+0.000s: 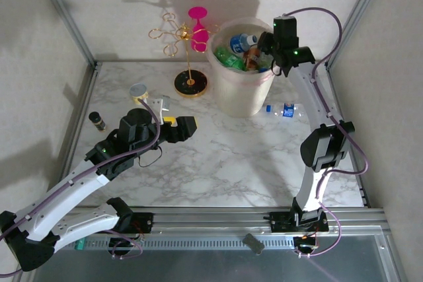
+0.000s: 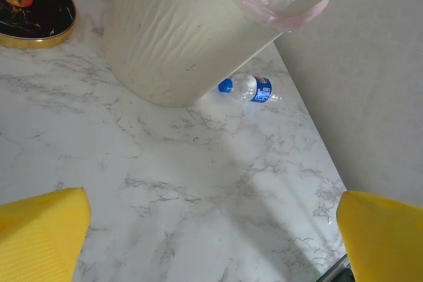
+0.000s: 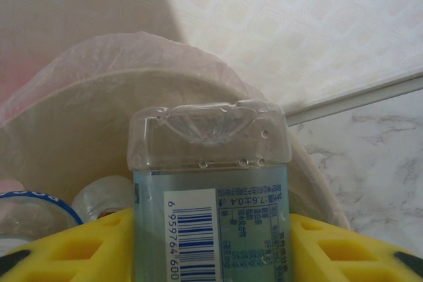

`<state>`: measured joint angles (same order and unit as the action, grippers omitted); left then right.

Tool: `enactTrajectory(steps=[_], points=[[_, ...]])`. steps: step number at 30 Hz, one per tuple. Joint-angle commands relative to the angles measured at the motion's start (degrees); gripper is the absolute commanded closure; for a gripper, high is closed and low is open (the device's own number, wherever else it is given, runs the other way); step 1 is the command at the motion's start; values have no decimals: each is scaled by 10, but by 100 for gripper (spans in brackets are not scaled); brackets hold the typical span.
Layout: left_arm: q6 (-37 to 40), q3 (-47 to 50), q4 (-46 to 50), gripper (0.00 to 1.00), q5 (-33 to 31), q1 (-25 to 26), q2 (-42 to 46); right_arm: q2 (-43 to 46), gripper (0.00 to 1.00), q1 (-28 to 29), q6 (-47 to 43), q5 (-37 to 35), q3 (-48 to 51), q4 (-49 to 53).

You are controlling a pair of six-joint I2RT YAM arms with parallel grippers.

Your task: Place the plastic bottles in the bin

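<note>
Pinching clear barcode-labelled bottle (image 3: 210, 163) in right fingers (image 3: 82, 250) over bin (image 3: 86, 120)

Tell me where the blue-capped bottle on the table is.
In the top view, the blue-capped bottle lies on its side on the marble table, just right of the bin at its base, toward the far right.

On my feed the table (image 1: 218, 163) is white marble with grey veining. The bin (image 1: 238, 97) reads whitish, with a pinkish film at its rim; the bottles inside (image 1: 239, 47) show green, blue and orange. A clear bottle (image 2: 251, 88) on the marble has a blue cap and label. Another bottle (image 3: 210, 183) is clear with a pale blue label and white barcode patch, flanked by yellow pads (image 3: 330, 249). The stand (image 1: 191, 82) is gold on black.
</note>
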<state>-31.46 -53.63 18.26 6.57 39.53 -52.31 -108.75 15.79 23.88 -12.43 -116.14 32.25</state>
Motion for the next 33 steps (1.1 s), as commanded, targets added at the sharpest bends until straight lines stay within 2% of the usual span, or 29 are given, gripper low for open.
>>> enactTrajectory(steps=[1, 7, 11, 18, 26, 30, 33], points=[[9, -8, 4, 5, -8, -6, 7, -6, 43, 8, 20, 4, 7, 24], [11, -12, 13, 4, -15, -5, 12, 46, 21, 10, 6, -12, 1, 18], [17, -21, 22, 4, -26, -6, 16, 95, 16, 9, -10, -28, 21, 1], [24, -23, 26, 5, -29, -7, 24, 183, 23, -13, -1, -34, 102, -30], [-22, 41, -23, 5, -3, -7, 25, 292, 29, -132, 121, 32, 301, -87], [-61, 100, -72, 5, 9, -13, 18, 290, 35, -186, 205, 76, 365, -77], [-95, 149, -119, 6, 50, -38, 0, 278, 35, -212, 249, 123, 419, -95]])
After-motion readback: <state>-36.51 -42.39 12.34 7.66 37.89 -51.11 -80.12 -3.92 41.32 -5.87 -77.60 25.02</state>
